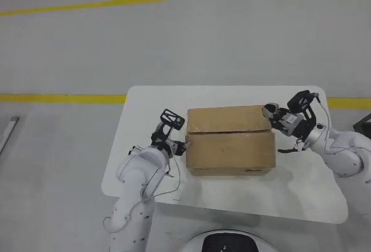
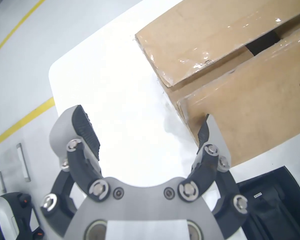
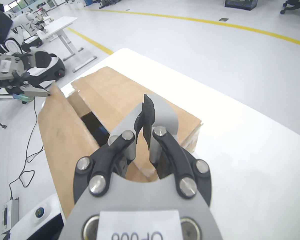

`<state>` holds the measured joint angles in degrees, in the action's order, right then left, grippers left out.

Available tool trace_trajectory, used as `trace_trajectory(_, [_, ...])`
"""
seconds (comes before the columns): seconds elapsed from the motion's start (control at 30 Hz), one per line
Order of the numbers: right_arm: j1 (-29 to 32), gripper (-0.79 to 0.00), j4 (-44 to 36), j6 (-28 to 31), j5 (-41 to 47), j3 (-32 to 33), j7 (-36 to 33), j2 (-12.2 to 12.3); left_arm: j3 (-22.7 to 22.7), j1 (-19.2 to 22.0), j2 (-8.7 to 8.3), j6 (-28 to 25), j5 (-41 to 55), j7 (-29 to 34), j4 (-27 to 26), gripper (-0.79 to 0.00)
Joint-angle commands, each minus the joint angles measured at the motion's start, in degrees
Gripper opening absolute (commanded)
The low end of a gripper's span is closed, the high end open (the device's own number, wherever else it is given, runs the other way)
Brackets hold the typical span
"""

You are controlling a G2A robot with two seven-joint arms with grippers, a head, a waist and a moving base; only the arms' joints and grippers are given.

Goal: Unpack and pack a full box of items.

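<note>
We see a cardboard box (image 1: pixel 230 138) mid-table (image 1: pixel 154 104), flaps almost closed. At its nine o'clock the left gripper (image 2: pixel 143 113) is spread wide, one finger touching a corner. At three o'clock the right gripper (image 3: pixel 144 111) is pinched closed.

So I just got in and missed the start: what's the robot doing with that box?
A two-armed robot is working on a cardboard box on the white table. The left gripper is open at one end of the box, with one finger at a top corner. The right gripper is shut, over the opposite end. The box top is mostly closed, with a dark gap along the seam. Its contents are hidden.
</note>
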<state>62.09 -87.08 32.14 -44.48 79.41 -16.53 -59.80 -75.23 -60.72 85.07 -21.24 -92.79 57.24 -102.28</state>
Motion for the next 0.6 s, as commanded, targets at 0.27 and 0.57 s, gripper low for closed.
trace_trajectory(0.27, [0.9, -0.785, -0.91, -2.87, -6.05, -6.38, -0.62, -0.83, 1.49, 2.28, -0.19, 1.27, -1.37, -0.69, 5.48, 0.0])
trace_trajectory(0.57, [-0.42, -0.785, 2.3, -5.73, -7.14, -9.46, 0.32, -1.71, -0.9, 0.7, -0.92, -0.21, -0.08, 0.87, 2.03, 0.0])
